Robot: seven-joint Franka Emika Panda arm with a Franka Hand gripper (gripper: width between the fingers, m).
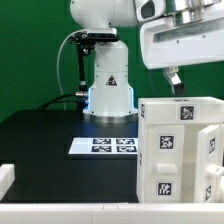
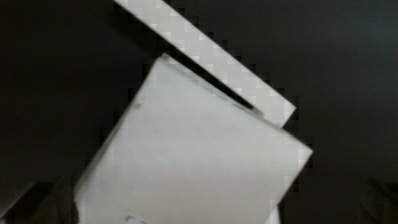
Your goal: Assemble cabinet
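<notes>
- The cabinet (image 1: 180, 150) stands on the black table (image 1: 40, 135) at the exterior view's right, near the marker board (image 1: 103, 146).
- The gripper (image 1: 176, 82) hangs just above it, jaws wide apart, holding nothing.
- The cabinet looks hard, smooth and light; the top is a broad block, not a thin edge to pinch.

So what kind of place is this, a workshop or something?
Probably a robotics lab test bench: a white robot arm bolted to a black table, a green backdrop, and a white cabinet covered in square black-and-white marker tags.
</notes>
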